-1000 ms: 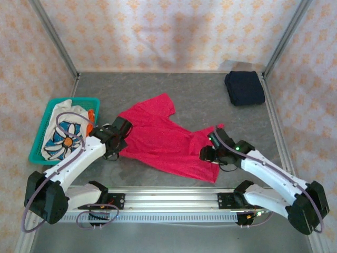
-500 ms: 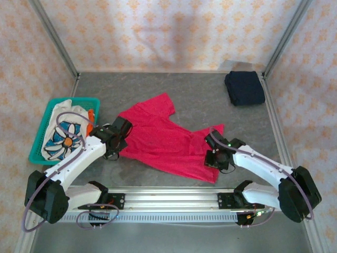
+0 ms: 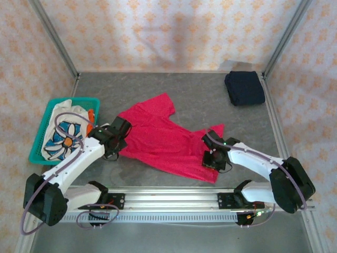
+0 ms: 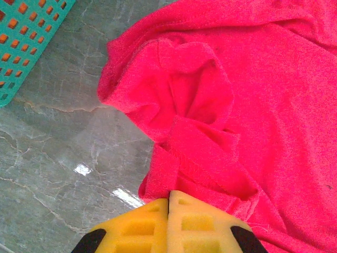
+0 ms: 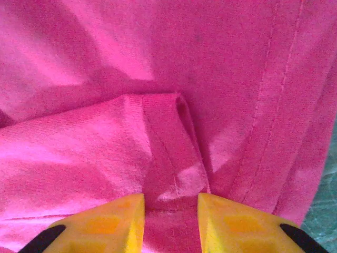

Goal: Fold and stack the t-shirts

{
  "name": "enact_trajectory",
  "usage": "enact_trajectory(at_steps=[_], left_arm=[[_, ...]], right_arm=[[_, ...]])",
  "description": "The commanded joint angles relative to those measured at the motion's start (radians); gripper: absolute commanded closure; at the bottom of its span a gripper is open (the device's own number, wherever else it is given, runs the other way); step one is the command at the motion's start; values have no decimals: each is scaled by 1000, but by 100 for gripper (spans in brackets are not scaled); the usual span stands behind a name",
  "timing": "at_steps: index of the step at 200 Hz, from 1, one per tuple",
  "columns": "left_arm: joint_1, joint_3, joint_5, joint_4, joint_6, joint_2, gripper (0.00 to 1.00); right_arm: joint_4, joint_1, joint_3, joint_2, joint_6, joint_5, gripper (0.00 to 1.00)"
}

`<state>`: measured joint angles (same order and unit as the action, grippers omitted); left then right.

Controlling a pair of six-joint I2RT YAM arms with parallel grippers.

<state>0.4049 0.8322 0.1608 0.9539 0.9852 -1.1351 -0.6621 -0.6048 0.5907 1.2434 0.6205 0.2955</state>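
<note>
The red t-shirt (image 3: 158, 139) lies crumpled and spread across the middle of the table. My left gripper (image 3: 117, 149) is at its lower left edge; in the left wrist view the gripper (image 4: 169, 194) is shut, with a fold of the red hem (image 4: 174, 158) pinched at its tips. My right gripper (image 3: 210, 158) is pressed onto the shirt's lower right part; its fingers (image 5: 171, 203) are part open around a raised ridge of red cloth (image 5: 168, 153). The folded navy t-shirt (image 3: 244, 87) lies at the back right. The white flower-print t-shirt (image 3: 62, 138) is bundled in the basket.
The teal plastic basket (image 3: 37, 143) stands at the left, close to my left arm, and its corner (image 4: 26, 37) shows in the left wrist view. Metal frame posts (image 3: 274, 58) and patterned walls enclose the grey table (image 3: 200, 95). The rail (image 3: 168, 200) runs along the front.
My right gripper has come down onto the shirt's lower right part and narrowed its jaws round a cloth ridge. The left gripper has stayed put, shut.
</note>
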Motion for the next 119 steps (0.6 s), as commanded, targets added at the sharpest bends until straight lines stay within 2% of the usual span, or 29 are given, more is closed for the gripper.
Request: enact_trajectory(at_steps=[1, 45, 64, 89, 119], left_arm=[[-9, -11, 22, 19, -9, 26, 100], [-9, -14, 18, 10, -6, 18, 100], [-9, -14, 16, 8, -7, 11, 100], [-9, -8, 19, 16, -6, 13, 100], [-9, -5, 25, 19, -3, 20, 100]], right_arm=[[-51, 5, 5, -13, -7, -41, 66], [-87, 3, 32, 29, -64, -86, 68], [-63, -3, 37, 64, -67, -63, 75], [-79, -5, 57, 59, -64, -65, 100], [-158, -6, 114, -17, -71, -96, 100]])
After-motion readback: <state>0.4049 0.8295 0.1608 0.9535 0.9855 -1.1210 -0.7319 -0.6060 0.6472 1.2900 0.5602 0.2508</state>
